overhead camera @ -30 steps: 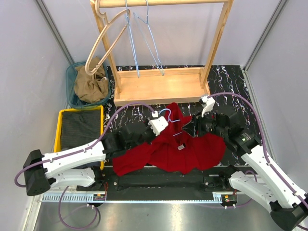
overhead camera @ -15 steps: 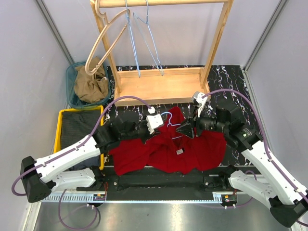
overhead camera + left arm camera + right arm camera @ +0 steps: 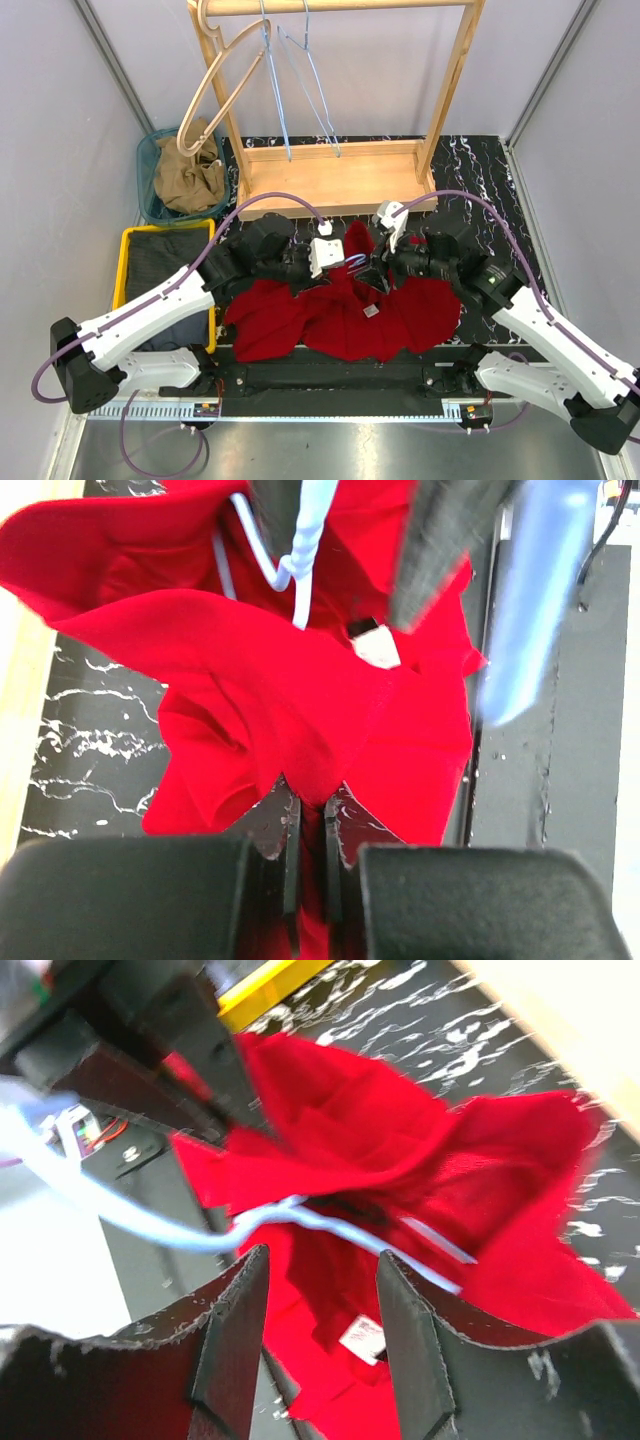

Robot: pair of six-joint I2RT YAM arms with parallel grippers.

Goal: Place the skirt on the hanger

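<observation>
Table: black with white marbling (image 3: 480, 160), boxed in by plain grey walls (image 3: 400, 70) on three sides.
Rack: a wooden rack (image 3: 335, 180) stands at the far edge, and a wooden hanger (image 3: 215, 85) and thin wire hangers (image 3: 310, 70) dangle from its top bar.
Basket: a teal basket (image 3: 145, 160) sits in the far left corner with a crumpled tan cloth (image 3: 190, 180) heaped inside.
Tray: there's a yellow tray (image 3: 125, 270) just in front of the basket, with a dark cloth (image 3: 165, 265) lying flat in it.
Skirt: bright red, and there it is, mid-table between the two arms (image 3: 350, 320). It's rumpled and spread wide toward the near edge, with its far part bunched up in folds. A small white tag (image 3: 375, 645) shows on the fabric.
Hanger in play: a pale blue-white wire hanger (image 3: 330, 1222) sits in among the raised folds at the skirt's far part, its wire crossing over the red cloth.
Left claw: it reaches in from the left (image 3: 308, 815), fingers squeezed together with a fold of the skirt pinched between them.
Right claw: it comes in from the right (image 3: 320, 1260), fingers apart, the hanger wire running across just past the tips. The two claws sit close, facing each other over the bunched cloth.
</observation>
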